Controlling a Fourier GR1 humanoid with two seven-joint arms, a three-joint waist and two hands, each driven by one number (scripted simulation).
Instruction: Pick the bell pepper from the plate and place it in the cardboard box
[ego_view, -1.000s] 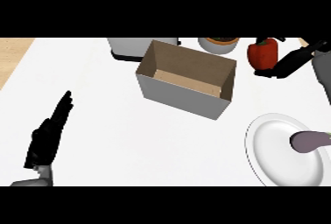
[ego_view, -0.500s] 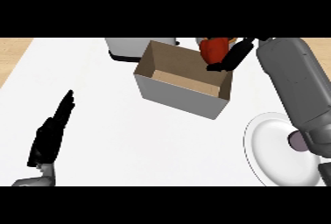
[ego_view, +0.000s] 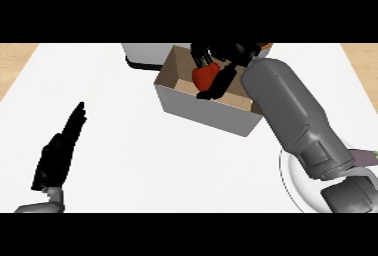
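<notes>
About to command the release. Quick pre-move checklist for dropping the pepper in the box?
1. Bell pepper held by right hand: ok, fingers curled round it.
2. Pepper over the cardboard box opening: ok, it shows inside the box's rim.
3. Pepper touching the box floor: cannot tell, the hand and forearm hide its underside.
4. Box upright, open top: ok.
5. Left hand out of the way: ok, open at the lower left, apart from the box.
6. Plate free of pepper: ok.
</notes>
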